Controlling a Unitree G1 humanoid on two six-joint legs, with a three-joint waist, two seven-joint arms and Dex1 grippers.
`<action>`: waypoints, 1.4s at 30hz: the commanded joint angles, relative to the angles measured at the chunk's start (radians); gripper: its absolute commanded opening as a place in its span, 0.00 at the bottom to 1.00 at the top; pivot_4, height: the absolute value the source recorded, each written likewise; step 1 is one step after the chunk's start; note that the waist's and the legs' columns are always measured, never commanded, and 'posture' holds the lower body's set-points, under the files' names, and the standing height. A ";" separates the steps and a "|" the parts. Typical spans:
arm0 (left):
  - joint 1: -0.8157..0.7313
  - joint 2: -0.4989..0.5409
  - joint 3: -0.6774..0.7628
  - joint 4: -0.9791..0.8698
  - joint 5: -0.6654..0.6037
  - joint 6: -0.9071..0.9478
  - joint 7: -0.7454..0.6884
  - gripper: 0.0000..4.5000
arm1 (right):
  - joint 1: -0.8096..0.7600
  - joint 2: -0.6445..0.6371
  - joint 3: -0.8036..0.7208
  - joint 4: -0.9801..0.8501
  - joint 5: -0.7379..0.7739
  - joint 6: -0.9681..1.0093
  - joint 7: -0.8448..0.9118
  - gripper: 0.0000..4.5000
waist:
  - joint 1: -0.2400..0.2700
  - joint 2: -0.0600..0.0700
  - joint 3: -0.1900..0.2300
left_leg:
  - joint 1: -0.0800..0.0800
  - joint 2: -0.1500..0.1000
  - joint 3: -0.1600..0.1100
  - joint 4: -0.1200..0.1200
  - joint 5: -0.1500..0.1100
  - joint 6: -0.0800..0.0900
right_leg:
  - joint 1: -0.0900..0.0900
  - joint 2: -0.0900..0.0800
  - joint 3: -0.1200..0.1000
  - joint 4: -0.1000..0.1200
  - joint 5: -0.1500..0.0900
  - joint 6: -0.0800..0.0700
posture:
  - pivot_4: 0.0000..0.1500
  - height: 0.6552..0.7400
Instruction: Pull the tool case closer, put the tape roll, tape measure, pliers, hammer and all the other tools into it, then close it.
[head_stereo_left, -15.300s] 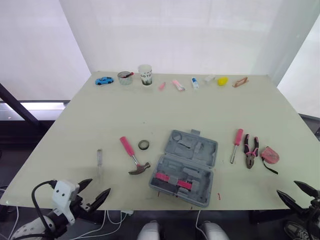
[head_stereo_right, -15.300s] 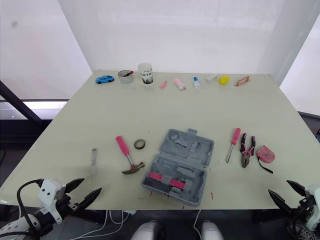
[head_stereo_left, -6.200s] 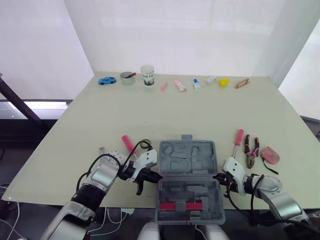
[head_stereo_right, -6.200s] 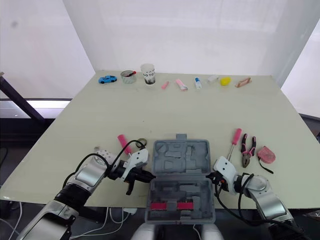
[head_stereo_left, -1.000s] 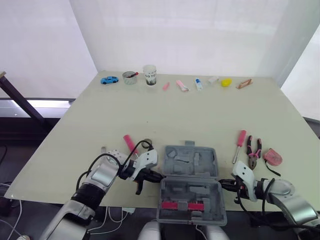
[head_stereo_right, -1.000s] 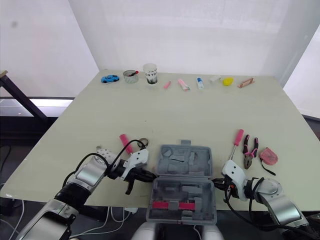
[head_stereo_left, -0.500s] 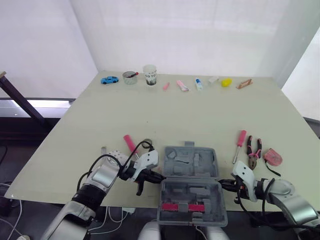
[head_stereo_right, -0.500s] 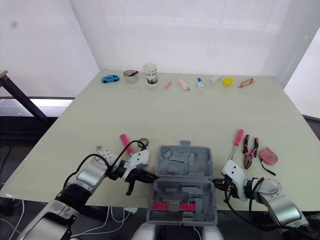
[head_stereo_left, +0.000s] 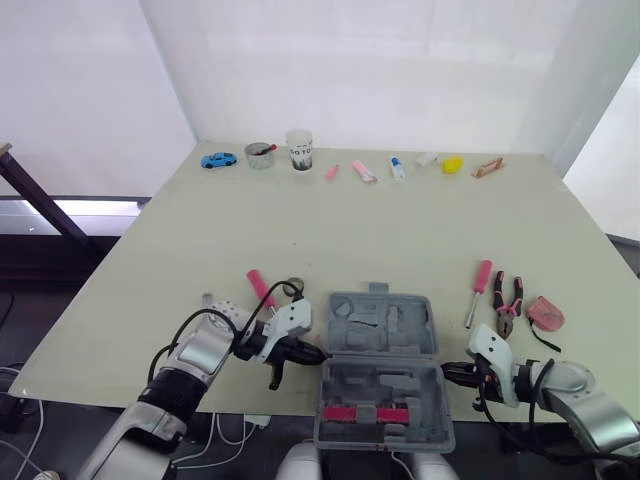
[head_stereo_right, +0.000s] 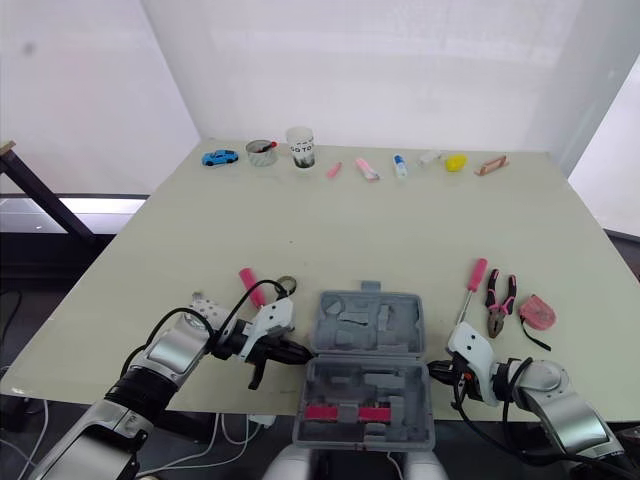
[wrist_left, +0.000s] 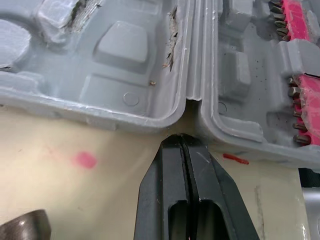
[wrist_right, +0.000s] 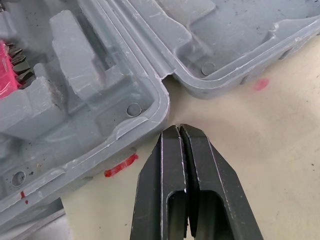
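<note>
The grey tool case (head_stereo_left: 384, 326) lies open at the table's front edge, with pink bits in its near half. My left gripper (head_stereo_left: 308, 353) is shut, its tips at the case's left hinge notch (wrist_left: 192, 100). On the other side my right gripper (head_stereo_left: 452, 372) is shut too, just off the right hinge corner (wrist_right: 162, 82). The pink-handled hammer (head_stereo_left: 260, 288) and the tape roll (head_stereo_left: 294, 287) lie left of the case, behind my left arm. A pink screwdriver (head_stereo_left: 478, 290), the pliers (head_stereo_left: 508, 304) and the tape measure (head_stereo_left: 545, 314) lie to the right.
Small things line the far edge: a blue toy car (head_stereo_left: 218, 160), a tin (head_stereo_left: 260, 154), a cup (head_stereo_left: 298, 150), tubes and a yellow object (head_stereo_left: 453, 164). A clear-handled screwdriver (head_stereo_left: 206, 299) lies by my left arm. The case's near half juts past the table's front edge.
My left gripper has eased slightly to the left and my right one slightly to the right. The case lies where it was.
</note>
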 joint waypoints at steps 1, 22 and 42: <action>0.001 0.002 0.064 -0.015 -0.046 0.000 0.028 0.00 | 0.005 -0.015 -0.045 0.010 -0.013 -0.027 -0.025 0.01 | 0.000 0.000 0.000 | 0.000 0.000 0.000 0.000 0.000 0.000 | 0.000 0.000 0.000 0.000 0.000 0.000 | 1.00 1.00; 0.513 0.086 0.754 -0.358 -0.488 0.136 0.195 0.09 | 0.361 0.086 -0.586 0.005 0.210 -0.341 -0.101 0.00 | -0.007 0.000 0.001 | 0.002 0.002 -0.001 -0.006 0.000 0.000 | -0.001 -0.001 0.003 -0.002 0.000 0.000 | 1.00 1.00; 0.881 -0.040 1.007 -0.192 -0.469 -0.148 0.352 1.00 | 0.572 0.196 -0.779 0.079 0.339 -0.441 -0.054 0.98 | -0.002 0.002 -0.001 | 0.003 0.003 -0.001 -0.012 -0.003 -0.006 | -0.004 -0.019 0.001 -0.006 -0.003 0.002 | 1.00 1.00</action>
